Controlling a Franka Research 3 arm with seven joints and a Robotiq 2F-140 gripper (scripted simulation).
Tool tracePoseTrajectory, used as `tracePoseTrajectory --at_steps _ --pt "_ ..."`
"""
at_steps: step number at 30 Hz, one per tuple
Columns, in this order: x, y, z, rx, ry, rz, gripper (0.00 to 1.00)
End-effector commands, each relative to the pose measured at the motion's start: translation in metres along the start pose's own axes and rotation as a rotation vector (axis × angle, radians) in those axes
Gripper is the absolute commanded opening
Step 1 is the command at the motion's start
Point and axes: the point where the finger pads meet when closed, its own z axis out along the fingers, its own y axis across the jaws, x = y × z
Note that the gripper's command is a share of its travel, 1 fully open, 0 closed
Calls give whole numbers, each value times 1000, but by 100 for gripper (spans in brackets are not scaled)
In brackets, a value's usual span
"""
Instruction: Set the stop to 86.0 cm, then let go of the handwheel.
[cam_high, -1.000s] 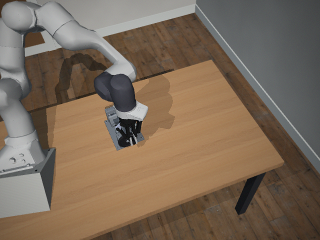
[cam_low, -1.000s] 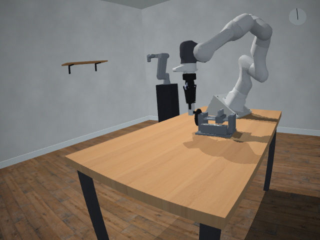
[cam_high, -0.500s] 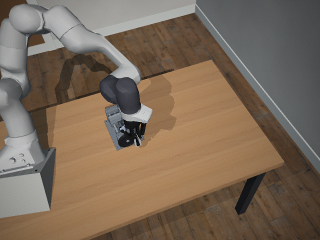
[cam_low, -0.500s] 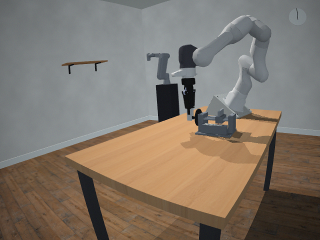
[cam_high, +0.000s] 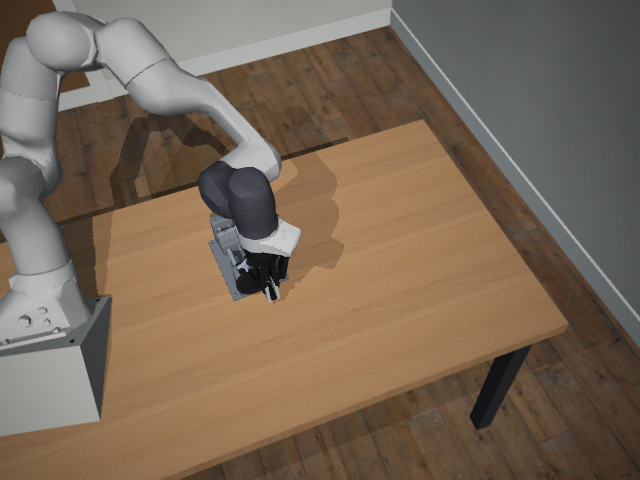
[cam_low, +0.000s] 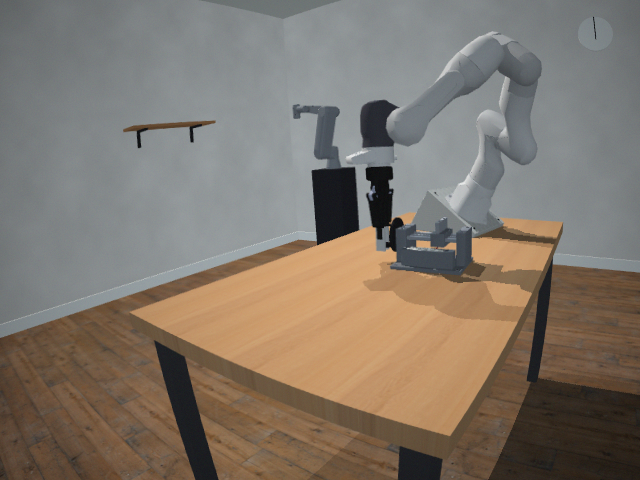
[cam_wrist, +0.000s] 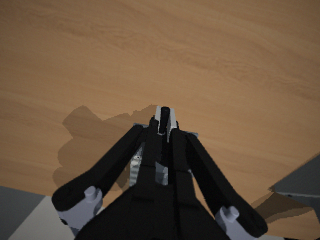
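A small grey stop fixture (cam_low: 433, 245) with a sliding block on rails stands on the wooden table; it also shows in the top view (cam_high: 235, 258). Its black handwheel (cam_low: 395, 234) is at the end nearest the table's middle. My gripper (cam_low: 381, 238) points straight down at that end and is shut on the handwheel's crank handle. It shows in the overhead view (cam_high: 269, 290) over the wheel (cam_high: 249, 283). In the wrist view the fingers are nearly closed, with the grey fixture mostly hidden beneath them. I cannot read any scale.
The robot's base pedestal (cam_high: 49, 361) stands at the table's left edge. A second arm on a black pedestal (cam_low: 334, 204) stands beyond the table. A wall shelf (cam_low: 168, 126) hangs far left.
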Motion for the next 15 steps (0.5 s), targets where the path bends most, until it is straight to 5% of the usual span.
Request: tracePoseTrajectory --at_steps 1,15 --pt "0 8 8 -4 -3 -12 4" --pt "0 26 12 -4 -3 -12 4"
